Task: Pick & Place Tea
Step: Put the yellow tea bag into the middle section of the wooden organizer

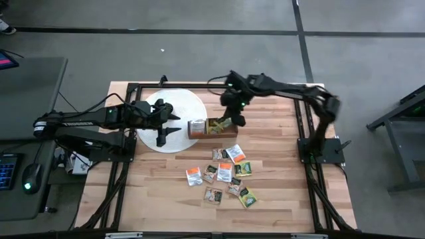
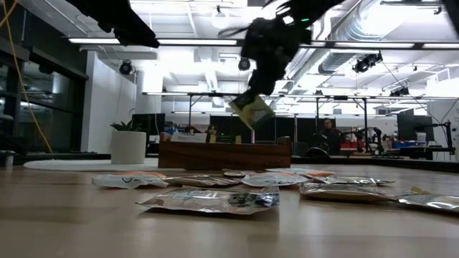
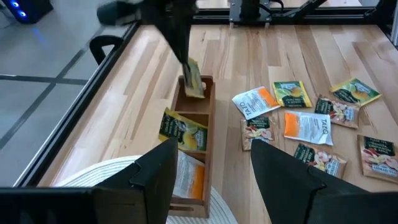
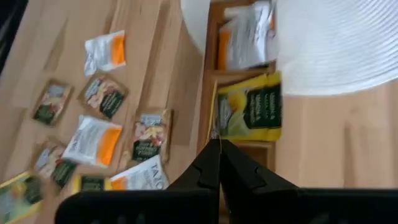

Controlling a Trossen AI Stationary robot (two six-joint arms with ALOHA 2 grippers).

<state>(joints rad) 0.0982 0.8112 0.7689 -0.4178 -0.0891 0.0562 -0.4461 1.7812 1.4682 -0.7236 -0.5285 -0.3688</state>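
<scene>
A: Which parts are hidden or cut off?

B: In the right wrist view, the sachet [image 4: 214, 134] held by the right gripper [image 4: 219, 163] is almost wholly covered by the closed fingers. The wooden box [image 3: 193, 127] is partly masked by the left gripper [image 3: 211, 165] in the left wrist view.

A: And in the low view?

B: The box compartments cannot be seen into, and the print on the surface sachets [image 2: 208, 201] cannot be read.

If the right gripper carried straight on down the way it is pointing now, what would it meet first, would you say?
Most likely the wooden box. The right gripper, shut on a tea sachet, hangs above the box's end compartment, so the sachet would probably reach that compartment first, though depth is hard to judge.
</scene>
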